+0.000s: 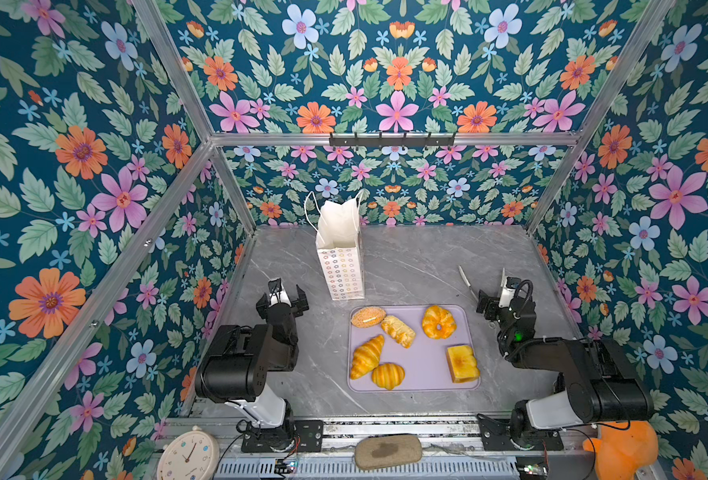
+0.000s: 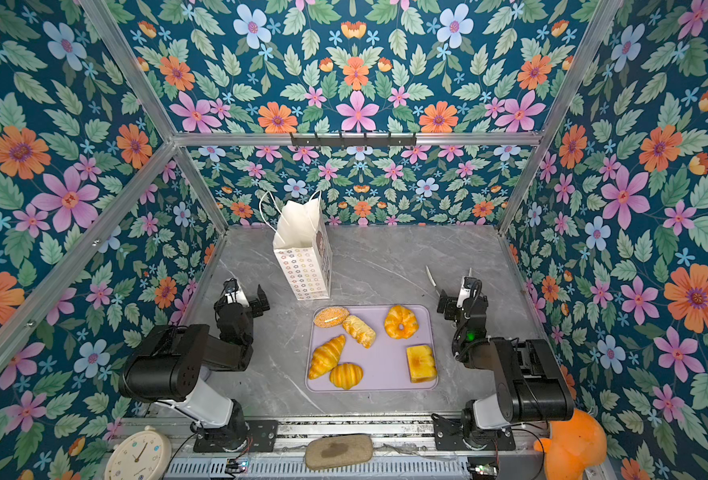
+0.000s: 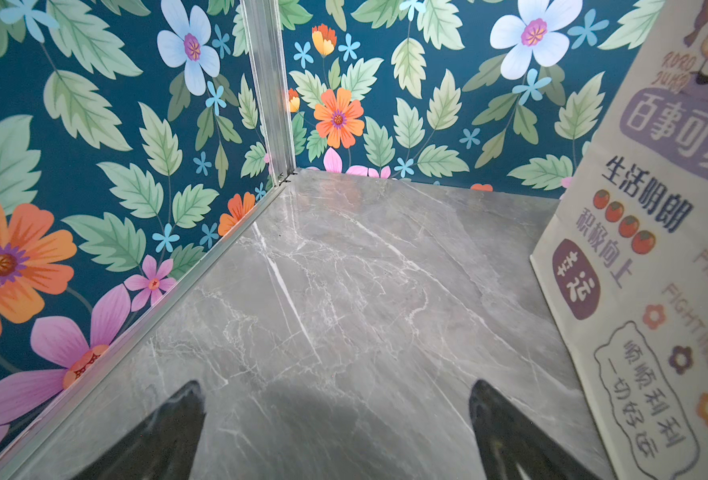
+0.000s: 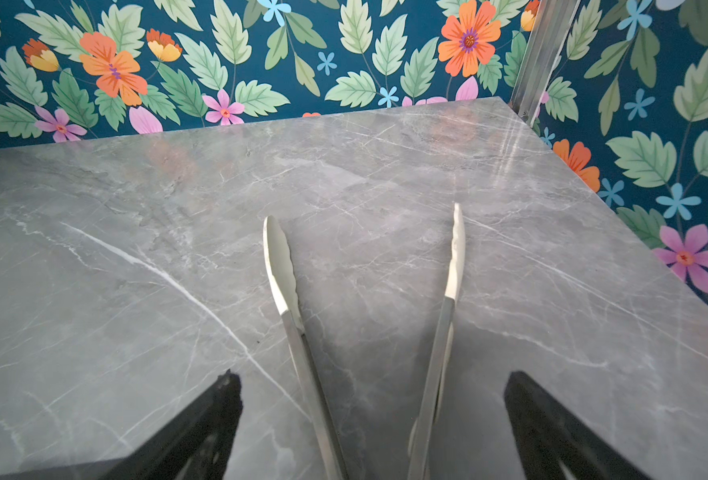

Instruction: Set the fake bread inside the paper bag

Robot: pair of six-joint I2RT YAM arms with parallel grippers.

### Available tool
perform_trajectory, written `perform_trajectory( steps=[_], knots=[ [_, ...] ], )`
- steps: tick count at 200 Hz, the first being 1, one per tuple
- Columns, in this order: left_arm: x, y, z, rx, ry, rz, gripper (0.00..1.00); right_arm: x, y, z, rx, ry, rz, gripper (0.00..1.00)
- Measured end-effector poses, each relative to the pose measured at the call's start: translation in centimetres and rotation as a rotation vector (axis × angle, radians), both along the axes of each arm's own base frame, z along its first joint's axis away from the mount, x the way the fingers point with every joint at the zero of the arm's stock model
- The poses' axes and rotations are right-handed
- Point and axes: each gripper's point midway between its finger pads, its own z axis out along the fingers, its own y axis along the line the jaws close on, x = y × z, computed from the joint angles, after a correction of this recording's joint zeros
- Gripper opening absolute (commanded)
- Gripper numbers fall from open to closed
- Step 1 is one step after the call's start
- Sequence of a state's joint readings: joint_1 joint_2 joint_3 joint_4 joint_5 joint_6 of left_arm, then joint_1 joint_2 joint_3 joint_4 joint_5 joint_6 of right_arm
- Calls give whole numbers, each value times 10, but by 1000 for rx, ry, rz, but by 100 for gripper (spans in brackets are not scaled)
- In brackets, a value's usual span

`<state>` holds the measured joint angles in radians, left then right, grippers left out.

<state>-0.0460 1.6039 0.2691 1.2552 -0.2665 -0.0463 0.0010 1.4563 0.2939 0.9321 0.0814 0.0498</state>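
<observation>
While all six pieces of fake bread (image 1: 366,356) lie on the lilac tray (image 1: 420,387), the paper bag (image 1: 342,270) is stood upright on the grey table (image 1: 410,253) just behind the tray's far left corner, with its mouth open. The left gripper (image 3: 335,384) is positioned over bare table beside the bag, jaws spread wide with nothing between them. The right gripper (image 4: 373,374) is positioned to the right of the tray, jaws likewise spread wide. Metal tongs (image 4: 279,266) are seen between its fingers, clear of both fingertips; they are not gripped.
</observation>
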Motion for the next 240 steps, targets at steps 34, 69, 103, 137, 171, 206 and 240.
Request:
perform_trajectory(
  steps=[34, 69, 103, 137, 171, 206, 240],
  knots=[
    [0, 0, 0, 0, 0, 0, 100, 0, 0, 0, 0, 0, 0, 99],
    [-5, -2, -1, 8, 5, -17, 100, -3, 0, -2, 0, 4, 0, 99],
    [-12, -3, 36, 12, -74, -20, 100, -7, -1, 25, -2, -50, -7, 99],
    [-15, 1, 105, -122, -184, 16, 100, -7, -11, 109, 84, -148, -91, 99],
    [-5, -7, 165, -322, -226, -7, 100, -28, -12, 170, 237, -171, -131, 99],
    [-12, -29, 190, -420, -184, -121, 100, -44, -1, 178, 327, -81, -107, 99],
    [-19, -58, 215, -485, -174, -293, 100, -47, 13, 161, 373, 80, -63, 99]
  ],
)
